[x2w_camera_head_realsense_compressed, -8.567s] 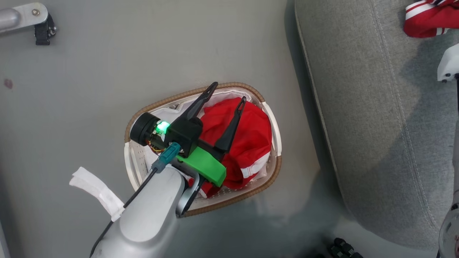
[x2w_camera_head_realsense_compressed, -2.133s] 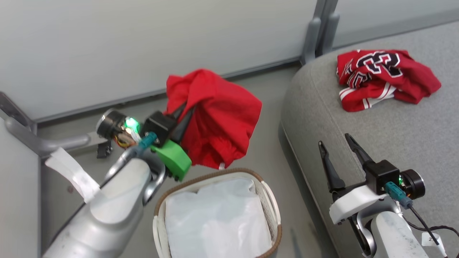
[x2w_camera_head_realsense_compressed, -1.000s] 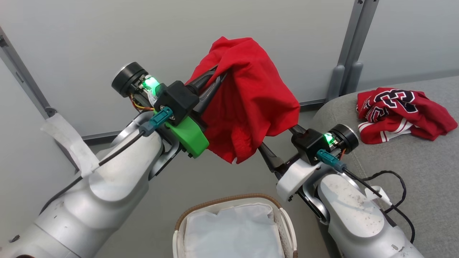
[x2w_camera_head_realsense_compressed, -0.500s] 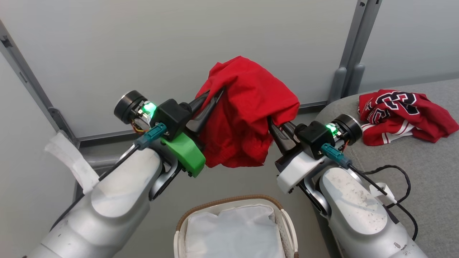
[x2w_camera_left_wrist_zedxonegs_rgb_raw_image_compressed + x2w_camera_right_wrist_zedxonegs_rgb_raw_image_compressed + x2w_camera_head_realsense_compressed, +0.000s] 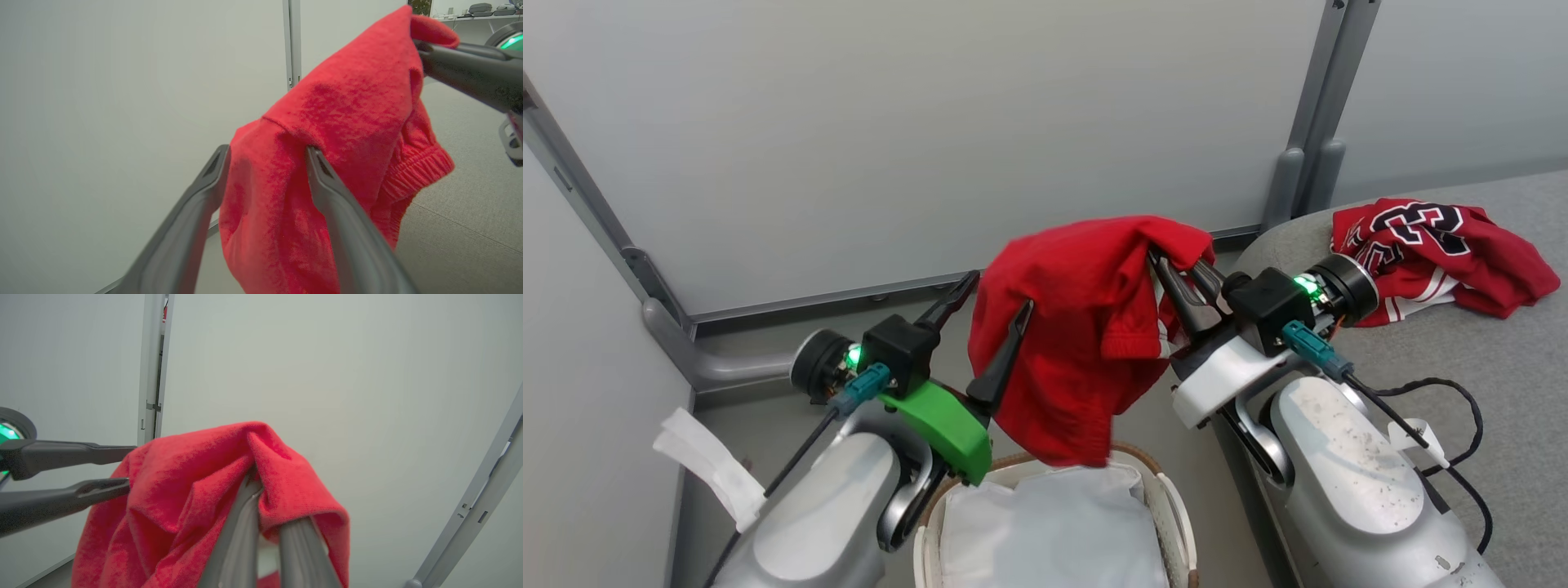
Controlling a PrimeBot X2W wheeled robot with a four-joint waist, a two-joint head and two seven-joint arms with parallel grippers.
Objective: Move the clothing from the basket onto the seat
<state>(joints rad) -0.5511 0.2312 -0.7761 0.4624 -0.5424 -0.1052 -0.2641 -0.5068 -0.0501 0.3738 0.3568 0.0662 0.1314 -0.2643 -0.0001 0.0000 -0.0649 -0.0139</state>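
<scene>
Red shorts (image 5: 1086, 327) hanging from my right tool (image 5: 1168, 269), clamped tight on the cloth, my left tool (image 5: 987, 314) spread apart beside them, basket (image 5: 1172, 510) below, numbered jersey (image 5: 1437, 245) lying on the seat (image 5: 1503, 367)

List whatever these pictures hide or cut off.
- Basket: head view, bottom edge cuts it off; plain red garment covers part of its far rim.
- Right end effector fingertips: buried in that garment's folds, head and right wrist views.
- Numbered garment: head view, crumpled, numerals partly folded under.
- Seat: head view, right edge cuts it.
</scene>
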